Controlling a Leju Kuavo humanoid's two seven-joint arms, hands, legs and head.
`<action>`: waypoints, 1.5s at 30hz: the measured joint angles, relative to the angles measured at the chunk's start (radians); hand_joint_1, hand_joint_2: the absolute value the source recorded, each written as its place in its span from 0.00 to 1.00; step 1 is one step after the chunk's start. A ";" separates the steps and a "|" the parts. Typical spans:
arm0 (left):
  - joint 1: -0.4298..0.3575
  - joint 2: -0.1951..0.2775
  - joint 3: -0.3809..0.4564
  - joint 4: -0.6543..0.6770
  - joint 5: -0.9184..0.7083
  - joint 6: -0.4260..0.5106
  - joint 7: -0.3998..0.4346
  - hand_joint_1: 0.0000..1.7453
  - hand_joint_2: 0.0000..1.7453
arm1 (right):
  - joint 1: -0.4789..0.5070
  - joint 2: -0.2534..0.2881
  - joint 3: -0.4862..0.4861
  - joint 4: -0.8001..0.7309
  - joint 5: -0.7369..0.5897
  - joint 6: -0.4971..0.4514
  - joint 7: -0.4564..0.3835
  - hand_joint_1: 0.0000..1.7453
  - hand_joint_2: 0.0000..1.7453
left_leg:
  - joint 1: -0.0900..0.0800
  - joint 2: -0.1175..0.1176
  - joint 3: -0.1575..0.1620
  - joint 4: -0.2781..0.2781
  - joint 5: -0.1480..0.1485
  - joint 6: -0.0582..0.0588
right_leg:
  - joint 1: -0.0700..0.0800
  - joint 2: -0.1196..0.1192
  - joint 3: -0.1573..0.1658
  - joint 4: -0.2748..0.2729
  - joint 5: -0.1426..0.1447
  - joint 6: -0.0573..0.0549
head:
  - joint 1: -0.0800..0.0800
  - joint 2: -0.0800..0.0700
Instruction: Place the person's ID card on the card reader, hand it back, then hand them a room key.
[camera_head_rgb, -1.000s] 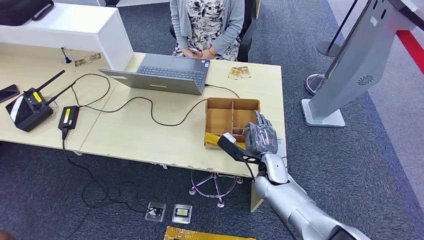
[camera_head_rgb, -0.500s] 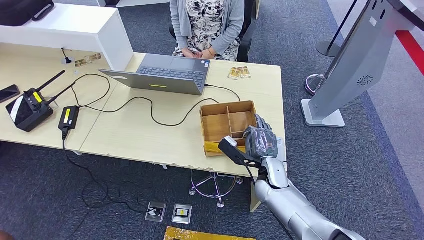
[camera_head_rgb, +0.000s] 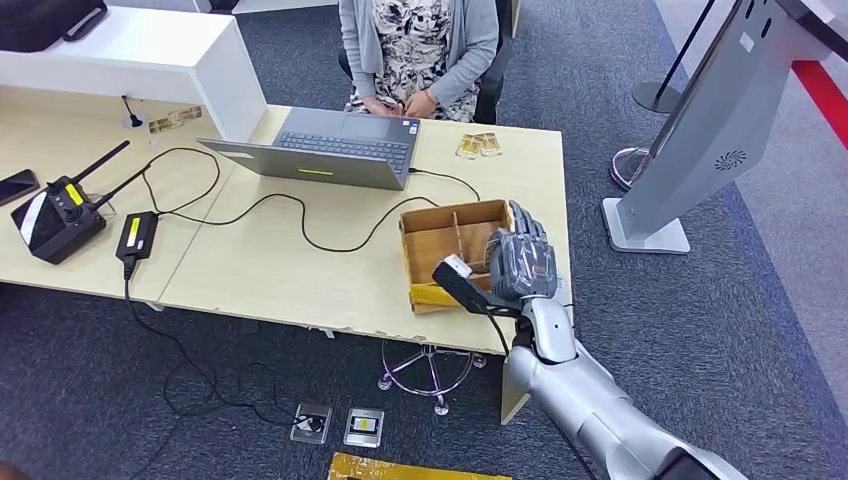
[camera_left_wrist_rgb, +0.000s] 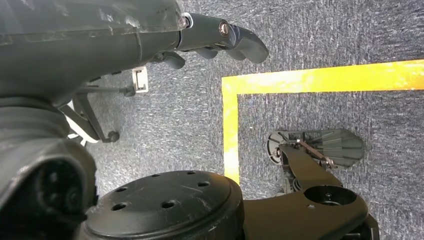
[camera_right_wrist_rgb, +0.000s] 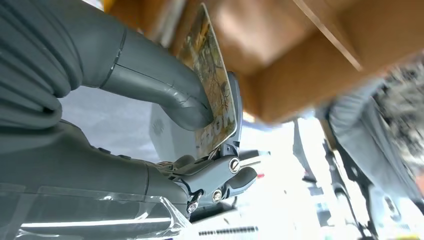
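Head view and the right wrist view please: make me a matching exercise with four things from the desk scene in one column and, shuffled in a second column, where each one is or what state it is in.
Things
1. grey open laptop
2. brown cardboard divided box
3. patterned yellowish card
4. black radio unit with antennas

Places or states
A. pinched by the right robot hand
B. at the desk's left end
C. directly in front of the seated person
D. near the desk's right front corner, by the right robot hand

Pairs: 1-C, 2-D, 3-A, 4-B
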 joint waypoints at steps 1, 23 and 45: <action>0.000 0.000 0.000 0.000 -0.001 0.000 0.000 0.00 0.00 | -0.013 0.000 0.000 -0.013 0.011 0.001 0.006 1.00 1.00 | 0.000 0.000 0.000 0.000 0.000 0.000 | 0.000 0.000 0.000 0.000 0.000 0.000 | 0.000 0.000; -0.029 -0.001 -0.026 0.000 -0.022 -0.005 0.022 0.00 0.00 | -0.108 -0.009 0.000 -0.115 0.026 0.043 0.022 1.00 1.00 | 0.000 0.000 0.000 0.000 0.000 0.000 | 0.000 0.000 0.000 0.000 0.000 0.000 | 0.000 0.000; -0.037 -0.002 -0.047 0.000 -0.021 -0.010 0.040 0.00 0.00 | -0.124 -0.009 0.001 -0.061 -0.011 0.053 0.011 0.00 0.00 | 0.000 0.000 0.000 0.000 0.000 0.000 | 0.000 0.000 0.000 0.000 0.000 0.000 | 0.000 0.000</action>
